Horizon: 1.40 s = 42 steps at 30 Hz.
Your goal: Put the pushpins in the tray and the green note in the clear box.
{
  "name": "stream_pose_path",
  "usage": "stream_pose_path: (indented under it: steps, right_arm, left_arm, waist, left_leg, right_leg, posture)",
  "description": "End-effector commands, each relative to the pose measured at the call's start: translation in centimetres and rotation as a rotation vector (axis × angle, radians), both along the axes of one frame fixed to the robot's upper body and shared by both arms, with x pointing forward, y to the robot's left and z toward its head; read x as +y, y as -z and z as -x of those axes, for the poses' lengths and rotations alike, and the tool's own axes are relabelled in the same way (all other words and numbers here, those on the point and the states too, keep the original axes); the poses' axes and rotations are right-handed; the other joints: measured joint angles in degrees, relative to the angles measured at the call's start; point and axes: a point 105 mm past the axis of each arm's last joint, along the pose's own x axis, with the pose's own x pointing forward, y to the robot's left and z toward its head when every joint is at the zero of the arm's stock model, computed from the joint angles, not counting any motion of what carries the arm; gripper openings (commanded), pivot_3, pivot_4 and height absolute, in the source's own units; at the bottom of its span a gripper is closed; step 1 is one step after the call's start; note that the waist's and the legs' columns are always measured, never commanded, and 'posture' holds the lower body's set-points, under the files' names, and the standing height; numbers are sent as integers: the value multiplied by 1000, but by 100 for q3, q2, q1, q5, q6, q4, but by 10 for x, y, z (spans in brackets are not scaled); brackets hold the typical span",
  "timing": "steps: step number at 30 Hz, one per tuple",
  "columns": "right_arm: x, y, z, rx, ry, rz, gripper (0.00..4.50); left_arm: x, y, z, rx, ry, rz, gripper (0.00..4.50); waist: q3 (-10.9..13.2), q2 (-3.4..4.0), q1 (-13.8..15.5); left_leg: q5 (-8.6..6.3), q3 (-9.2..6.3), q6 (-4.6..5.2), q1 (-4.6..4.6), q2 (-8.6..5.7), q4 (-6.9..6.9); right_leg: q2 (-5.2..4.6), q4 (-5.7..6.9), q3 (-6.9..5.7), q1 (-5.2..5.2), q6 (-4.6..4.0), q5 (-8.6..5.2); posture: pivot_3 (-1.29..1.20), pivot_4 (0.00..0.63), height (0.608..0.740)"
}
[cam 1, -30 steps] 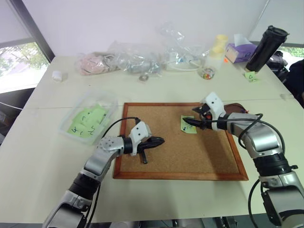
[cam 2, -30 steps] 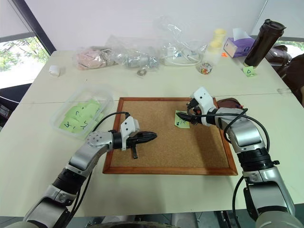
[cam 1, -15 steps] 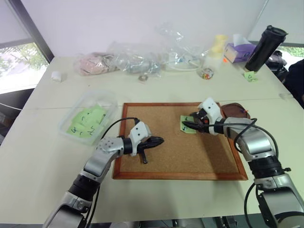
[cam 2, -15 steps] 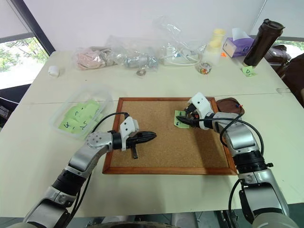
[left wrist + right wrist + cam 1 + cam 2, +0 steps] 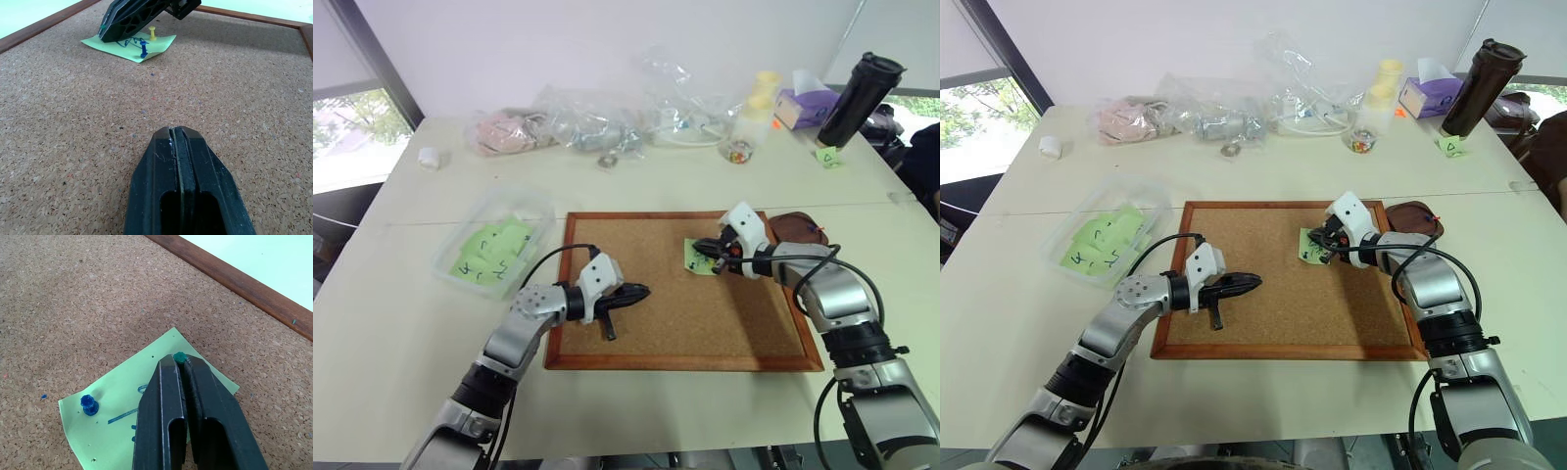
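Green note (image 5: 146, 421), square and blue-scribbled, is pinned on grainy cork board (image 5: 656, 294); right gripper (image 5: 180, 363) is clamped on green pushpin (image 5: 179, 357); left gripper (image 5: 175, 133) is closed, empty.

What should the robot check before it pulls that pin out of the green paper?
1. Right gripper shut on the green pushpin: ok.
2. Green note on the cork board, with the blue pushpin in it too: not ok for lifting the note yet.
3. Yellow pushpin also in the note: not ok.
4. Tray beside the board, reachable: ok.
5. Left gripper shut, away from the note: ok.
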Motion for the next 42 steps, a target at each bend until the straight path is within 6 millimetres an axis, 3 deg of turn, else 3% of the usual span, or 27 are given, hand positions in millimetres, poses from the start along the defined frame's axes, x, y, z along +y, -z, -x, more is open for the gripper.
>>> stream_pose_path:
  steps: [1,8,12,14,18,21,23,25,32,41,42]
  right_arm:
    - [-4,-16,1,-43,6,-17,37]
    - [-4,-66,17,-161,22,-66,37]
    - [-14,-85,20,-194,81,-119,37]
    - [-22,-91,20,-202,123,-153,37]
    - [-65,-101,18,-232,297,-188,37]
    - [-107,-99,18,-237,457,-198,37]
    - [-142,-87,17,-217,588,-171,37]
    - [-159,-77,16,-202,652,-146,37]
    - [-162,-44,6,-118,651,-175,37]
    - [-164,-19,0,-61,663,-192,37]
    - [-163,-17,0,-55,662,-198,324]
  left_arm:
    - [4,18,7,62,4,-43,0]
    - [1,28,9,93,-16,-59,0]
    - [-3,30,9,113,-20,-39,0]
    - [-4,33,9,124,-19,-40,0]
    - [-6,35,10,126,-14,-43,0]
    - [-7,35,9,122,-13,-42,0]
    - [-10,34,9,117,-12,-37,0]
    - [-11,34,9,113,-11,-33,0]
    - [-9,34,9,109,-17,-37,0]
    - [-5,34,8,104,-32,-43,0]
    - [-5,33,8,103,-34,-43,0]
  waist:
    - [0,0,2]
    - [-1,4,14]
    - [-15,10,24]
    - [-18,11,29]
    - [-20,15,43]
    - [-21,16,77]
    - [-26,23,88]
    - [-38,40,94]
    - [-65,84,95]
    - [-67,88,94]
    - [-67,88,92]
  left_leg:
    - [0,0,0,0,0,0]
    - [0,0,0,-4,-1,-2]
    - [0,-1,0,2,0,-1]
    - [0,-1,1,4,-1,0]
    - [0,-1,1,3,-5,1]
    - [0,-2,1,4,-8,2]
    - [0,0,1,5,-9,2]
    - [0,2,1,6,-10,2]
    - [0,7,2,9,-9,2]
    - [0,7,2,9,-9,2]
    - [0,7,2,9,-9,2]
  right_leg:
    - [0,0,0,0,0,0]
    - [-1,-1,2,-5,0,0]
    - [0,-1,1,5,0,0]
    - [-1,-2,1,10,0,0]
    - [-4,-2,1,10,0,0]
    - [-6,-2,2,13,0,0]
    - [-7,-2,3,14,0,0]
    - [-7,-1,3,14,0,0]
    - [-6,-1,8,16,0,0]
    - [-6,-1,8,16,0,0]
    - [-6,-1,8,16,0,0]
  posture:
    - [0,150,740]
    - [0,150,740]
    - [0,150,740]
    - [0,150,740]
    - [0,150,740]
    - [0,150,740]
    - [0,150,740]
    - [0,150,740]
    - [0,150,740]
    - [0,150,740]
    - [0,150,740]
